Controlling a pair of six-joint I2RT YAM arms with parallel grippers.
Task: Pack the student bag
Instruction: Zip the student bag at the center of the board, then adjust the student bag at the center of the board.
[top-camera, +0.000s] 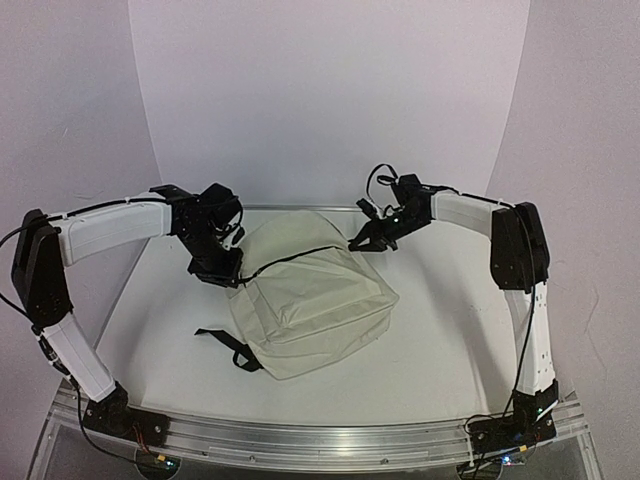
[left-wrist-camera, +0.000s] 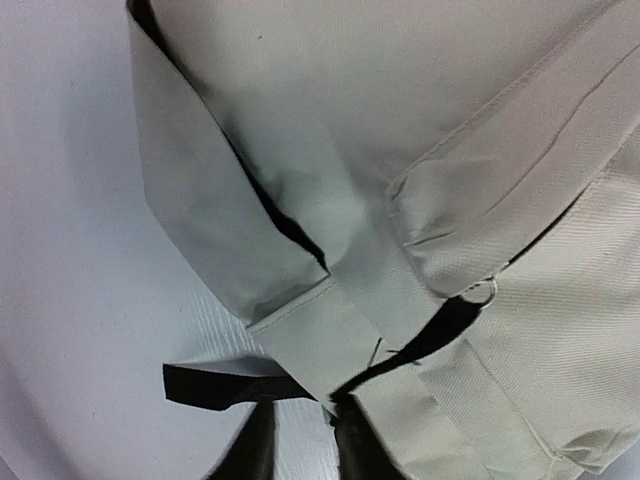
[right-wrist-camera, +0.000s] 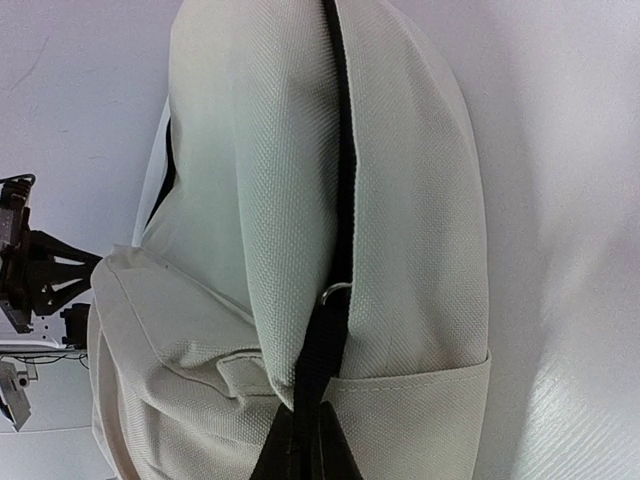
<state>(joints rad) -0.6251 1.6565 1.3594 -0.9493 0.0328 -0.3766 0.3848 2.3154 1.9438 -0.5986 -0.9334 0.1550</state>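
White surface (top-camera: 440, 330), curved backdrop (top-camera: 330, 100): the student bag (top-camera: 310, 300) lies centred, right hand (top-camera: 360, 243) pressed together at its far zipper (right-wrist-camera: 338, 150), seemingly to anchor it, left hand (top-camera: 232, 278) slightly spread at the left edge.

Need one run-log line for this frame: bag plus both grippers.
student bag: lying on table | left gripper: slightly open, at bag corner by black strap | right gripper: shut at zipper, grip unclear

student bag (top-camera: 310, 300) mid-table — bare table (top-camera: 450, 340) right, strap (top-camera: 232, 350) left
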